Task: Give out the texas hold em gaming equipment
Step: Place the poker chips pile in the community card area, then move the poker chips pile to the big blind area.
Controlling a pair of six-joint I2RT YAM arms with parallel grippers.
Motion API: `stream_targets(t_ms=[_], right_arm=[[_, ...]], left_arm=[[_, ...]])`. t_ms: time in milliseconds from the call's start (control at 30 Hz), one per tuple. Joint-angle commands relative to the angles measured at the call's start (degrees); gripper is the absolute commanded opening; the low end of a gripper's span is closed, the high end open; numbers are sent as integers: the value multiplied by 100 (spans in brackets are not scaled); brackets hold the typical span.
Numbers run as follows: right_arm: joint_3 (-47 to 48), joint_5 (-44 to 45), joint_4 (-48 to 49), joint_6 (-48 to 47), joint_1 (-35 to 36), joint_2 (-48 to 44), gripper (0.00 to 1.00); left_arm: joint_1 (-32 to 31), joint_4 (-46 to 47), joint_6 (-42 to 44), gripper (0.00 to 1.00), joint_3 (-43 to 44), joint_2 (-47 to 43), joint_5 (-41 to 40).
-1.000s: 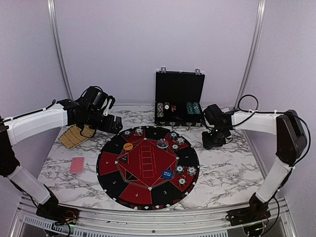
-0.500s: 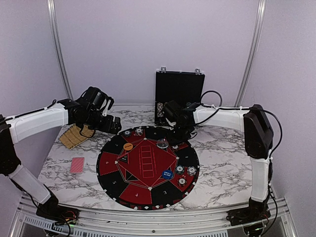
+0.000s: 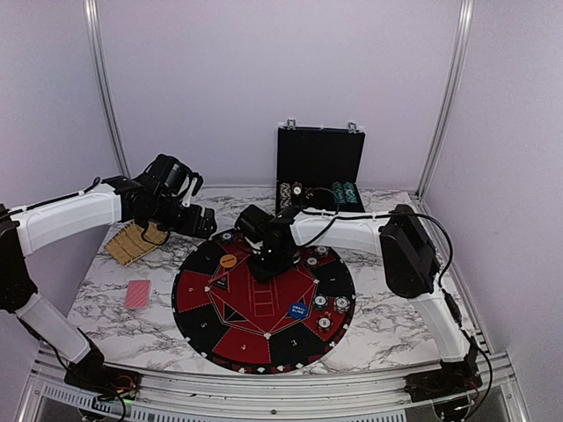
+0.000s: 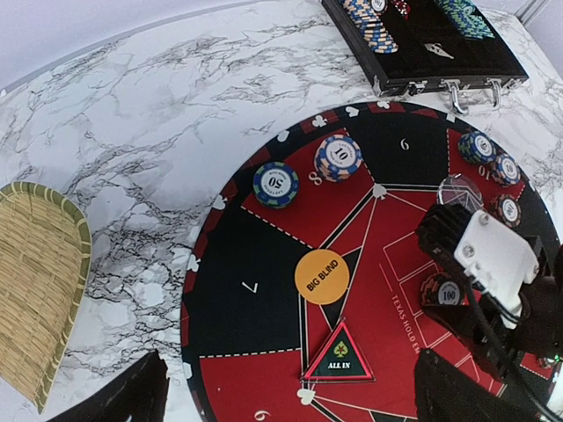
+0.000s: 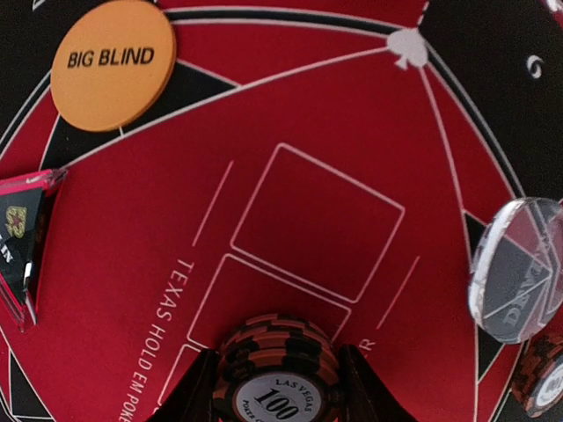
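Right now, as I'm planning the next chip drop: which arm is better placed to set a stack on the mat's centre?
Right. The right gripper is shut on the 100 chips, over the red centre of the mat. The left gripper is open and empty, off by the woven tray.

In your right wrist view, the bottom edge cuts off the chip stack (image 5: pixel 280 374) near the middle of the mat (image 5: pixel 299 158), and most of the right pincer (image 5: pixel 274 391). The clear disc (image 5: pixel 519 272) at the mat's right runs off-frame. From above, your right arm (image 3: pixel 352 230) hides both.
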Motion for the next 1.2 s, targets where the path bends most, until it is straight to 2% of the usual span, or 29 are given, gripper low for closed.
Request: stream_targets(t_ms=[0, 67, 367, 500, 633, 767, 967, 1167], right_arm=[[226, -86, -115, -36, 37, 112, 29], [182, -108, -94, -41, 39, 99, 34], [-73, -238, 149, -194, 39, -287, 70], [-400, -227, 314, -254, 38, -692, 80], [-872, -142, 474, -318, 22, -1274, 81], [-1763, 58, 767, -251, -70, -2119, 81], [-3518, 365, 1401, 37, -586, -3733, 80], [-4414, 565, 1789, 127, -1027, -4800, 80]], left_arm=[[39, -152, 10, 99, 128, 48, 91], [39, -154, 27, 99, 131, 67, 157], [15, -303, 81, 99, 265, 207, 461], [-107, -430, 113, 99, 412, 361, 428], [-315, -561, 114, 99, 541, 566, 375], [-645, -692, 106, 99, 681, 841, 309], [-1121, -886, 39, 96, 1081, 1460, 219], [-1516, -1304, 122, 96, 1821, 2348, 119]])
